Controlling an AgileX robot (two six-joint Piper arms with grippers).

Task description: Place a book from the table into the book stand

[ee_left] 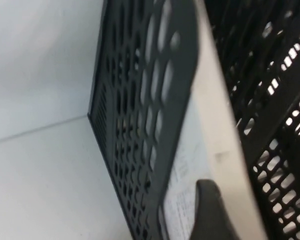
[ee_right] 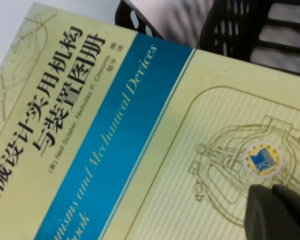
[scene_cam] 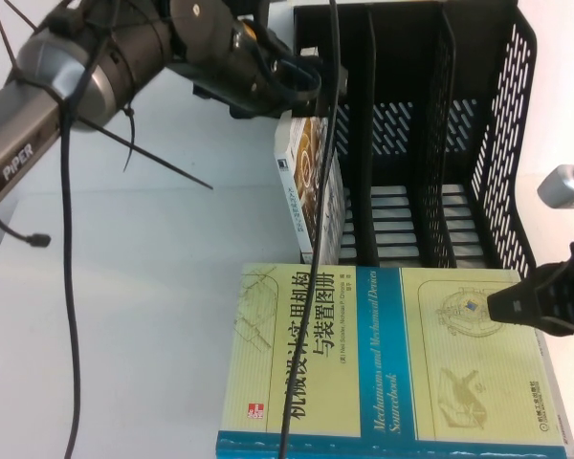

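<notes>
The book [scene_cam: 311, 182], white-covered with dark artwork and an orange ring, stands upright in the leftmost slot of the black book stand [scene_cam: 478, 124] at the back of the white table [scene_cam: 124, 287]. My left gripper [scene_cam: 306, 91] is at the book's top end, above that slot. In the left wrist view the book's pale page edge [ee_left: 215, 130] runs between the perforated walls of the book stand [ee_left: 140, 100]. My right gripper [scene_cam: 496, 306] hovers at the right, shut and holding nothing, over the large yellow-green book; its tips [ee_right: 277, 210] are pressed together.
A large pale yellow-green book [scene_cam: 383, 363] with a blue band [ee_right: 115, 135] lies flat in front of the stand. The stand's middle and right slots hold nothing. A dark cable [scene_cam: 311, 287] hangs down across the books.
</notes>
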